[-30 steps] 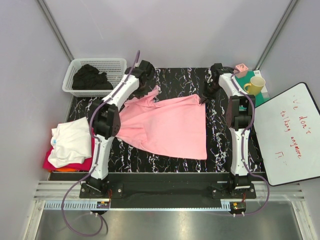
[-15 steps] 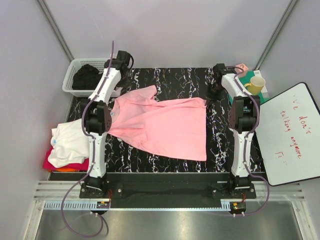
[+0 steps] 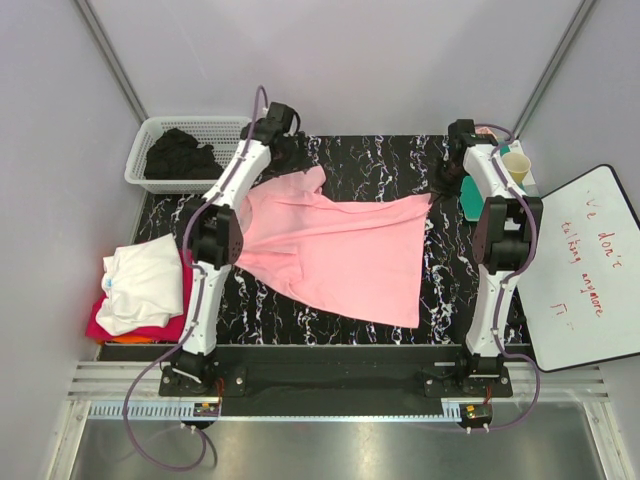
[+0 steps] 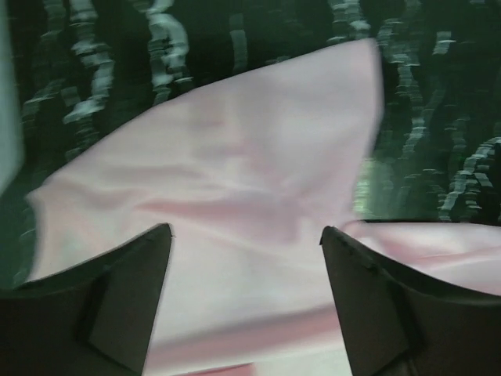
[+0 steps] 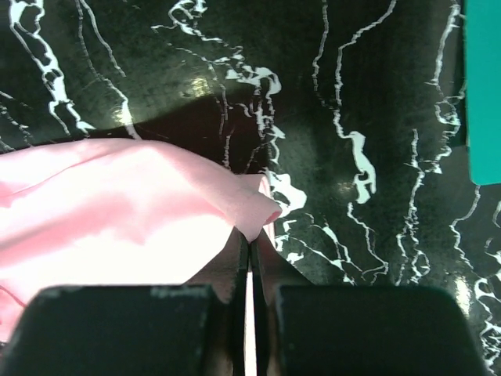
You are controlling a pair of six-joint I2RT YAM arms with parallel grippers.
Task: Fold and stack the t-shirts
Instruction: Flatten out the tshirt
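Observation:
A pink t-shirt (image 3: 330,250) lies spread on the black marble table (image 3: 370,160). Its far left corner points toward the back. My left gripper (image 3: 289,152) hovers over that corner, open, and the pink cloth (image 4: 235,157) lies flat below and between its fingers (image 4: 125,290), not pinched. My right gripper (image 3: 450,183) is shut on the shirt's far right corner, where a fold of pink cloth (image 5: 258,205) bulges out at the fingertips. A white folded t-shirt (image 3: 140,282) tops a stack (image 3: 120,325) at the table's left edge.
A white basket (image 3: 232,127) at the back left holds dark clothing (image 3: 178,155). A yellow cup (image 3: 517,165) and a teal object (image 3: 470,203) sit at the back right. A whiteboard (image 3: 575,270) lies along the right side.
My left gripper has let go of the shirt's far left corner and now stands open above it. The right gripper has pulled its corner to the right, stretching the far edge.

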